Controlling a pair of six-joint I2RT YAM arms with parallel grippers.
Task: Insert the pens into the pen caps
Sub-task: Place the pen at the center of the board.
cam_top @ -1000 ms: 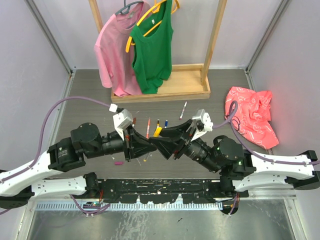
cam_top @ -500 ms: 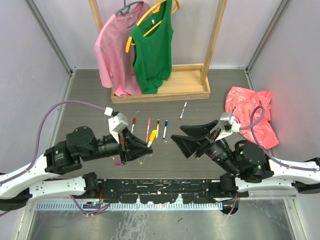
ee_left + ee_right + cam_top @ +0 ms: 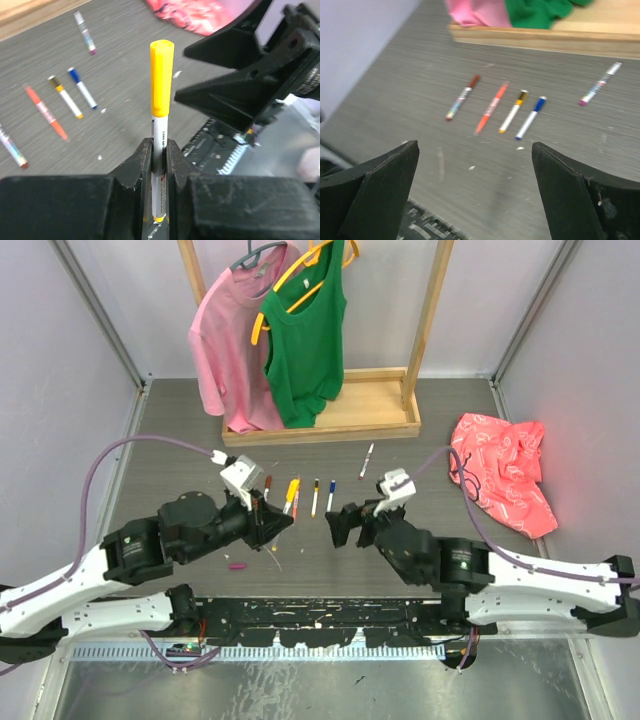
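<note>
We are seeing the left arm's fingers [image 3: 135, 172] clenching a thin white-barrelled pen [image 3: 159, 132] low on its barrel. It is standing upright between them, with a yellow plastic cap [image 3: 161, 75] sitting on its upper end, well above their tips. The right arm's fingers [image 3: 385, 185] are spreading wide apart and gripping nothing. In the left wrist view they are hanging just beyond the yellow cap, to its right.

Ahead of the right fingers, five other pens are lying apart from one another on the grey wood-grain table [image 3: 410, 75]: a brown-ended pen [image 3: 462, 97], an orange pen [image 3: 491, 108], a gold-capped pen [image 3: 512, 112], a blue-capped pen [image 3: 531, 118] and, farther right, a magenta-tipped pen [image 3: 600, 90]. A small magenta cap [image 3: 236, 566] is lying on the table behind the left fingers, beside that arm.
</note>
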